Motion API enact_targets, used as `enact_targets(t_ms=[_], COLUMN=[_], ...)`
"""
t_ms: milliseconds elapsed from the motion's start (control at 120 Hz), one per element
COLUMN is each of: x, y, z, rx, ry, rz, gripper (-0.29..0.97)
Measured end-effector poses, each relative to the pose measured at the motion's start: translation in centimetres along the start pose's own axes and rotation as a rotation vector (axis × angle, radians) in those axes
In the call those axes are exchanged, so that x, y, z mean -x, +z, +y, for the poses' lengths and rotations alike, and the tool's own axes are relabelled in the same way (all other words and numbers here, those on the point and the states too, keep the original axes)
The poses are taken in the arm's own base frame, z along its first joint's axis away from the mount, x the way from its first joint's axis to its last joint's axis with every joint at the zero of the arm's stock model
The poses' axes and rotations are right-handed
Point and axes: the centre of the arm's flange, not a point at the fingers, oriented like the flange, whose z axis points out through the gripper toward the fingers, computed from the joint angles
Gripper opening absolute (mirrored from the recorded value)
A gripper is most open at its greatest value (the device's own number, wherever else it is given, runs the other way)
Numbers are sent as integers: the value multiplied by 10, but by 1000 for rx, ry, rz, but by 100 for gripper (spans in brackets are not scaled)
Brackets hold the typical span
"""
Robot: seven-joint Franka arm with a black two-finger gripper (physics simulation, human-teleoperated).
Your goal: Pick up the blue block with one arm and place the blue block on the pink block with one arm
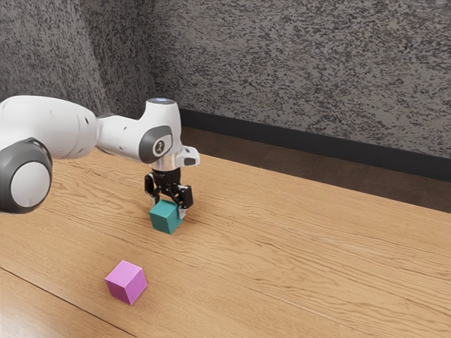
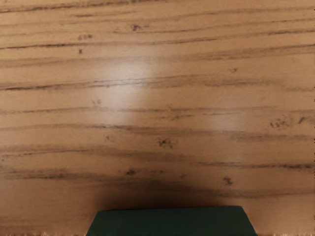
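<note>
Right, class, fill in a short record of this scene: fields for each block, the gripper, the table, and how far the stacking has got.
blue block: teal-blue cube, directly under the gripper
pink block: alone on the table, nearer the camera, well apart from the blue block
gripper: pointing down, at the blue block's top
table: wood grain
stacking: not yet done; nothing sits on the pink block
</note>
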Motion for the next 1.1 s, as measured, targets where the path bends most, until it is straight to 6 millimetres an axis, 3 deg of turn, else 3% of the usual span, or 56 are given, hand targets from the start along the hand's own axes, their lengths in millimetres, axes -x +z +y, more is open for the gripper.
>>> enact_targets(t_ms=[350, 642, 800, 867, 950, 1100], x=[9, 11, 11, 11, 16, 70], y=[0, -2, -3, -12, -42, -84], z=[2, 8, 7, 7, 18, 40], rx=[10, 3, -1, -4, -8, -10], ry=[14, 32, 35, 35, 46, 64], rz=[-9, -9, -7, 5, 41, 53], gripper=[67, 44, 39, 38, 38, 37])
